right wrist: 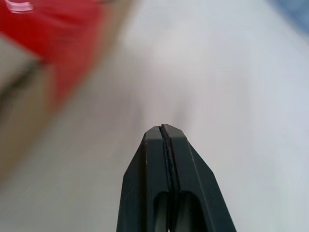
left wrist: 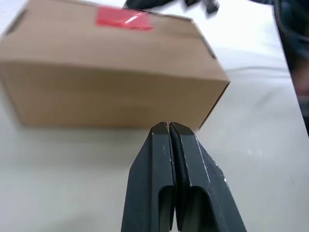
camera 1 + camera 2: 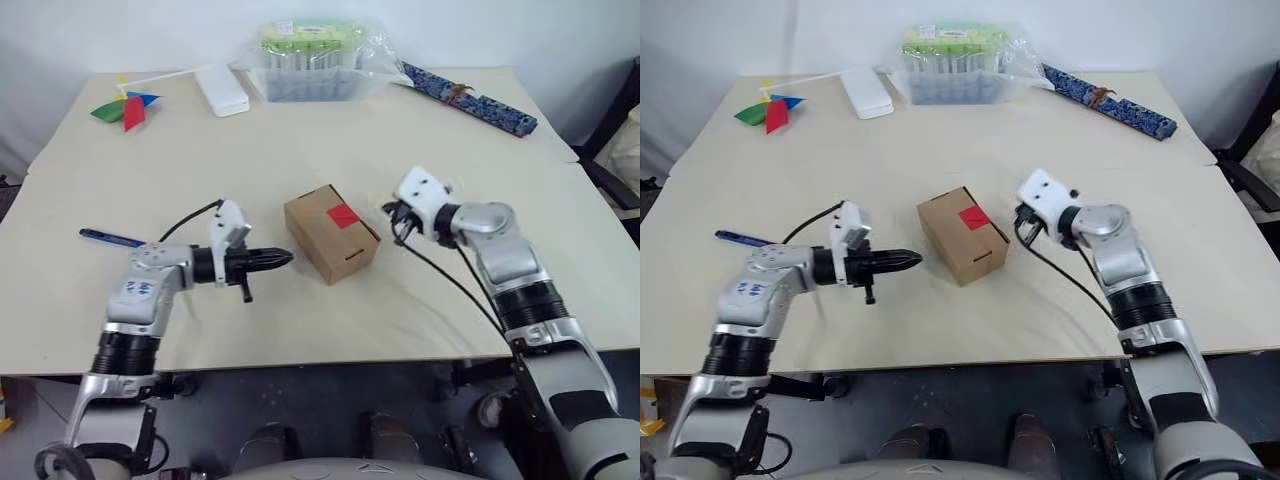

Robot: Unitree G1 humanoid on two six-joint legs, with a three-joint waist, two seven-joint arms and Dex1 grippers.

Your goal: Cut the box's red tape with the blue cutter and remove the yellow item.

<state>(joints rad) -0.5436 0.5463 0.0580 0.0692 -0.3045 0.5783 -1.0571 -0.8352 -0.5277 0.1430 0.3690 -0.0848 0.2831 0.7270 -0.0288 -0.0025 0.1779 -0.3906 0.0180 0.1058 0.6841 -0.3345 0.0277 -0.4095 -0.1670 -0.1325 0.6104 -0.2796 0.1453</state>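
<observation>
Left wrist view: matte rectangular cardboard box point(image 2: 111, 72).

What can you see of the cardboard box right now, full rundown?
The box is a small brown cardboard carton, closed, lying flat near the middle of the table, turned at an angle to its edges. A small square of red tape sits intact on its top face over the flap seam. A side tuck slot shows at one end. Nothing touches it: the left gripper and right gripper flank it, both shut, with a gap.
</observation>
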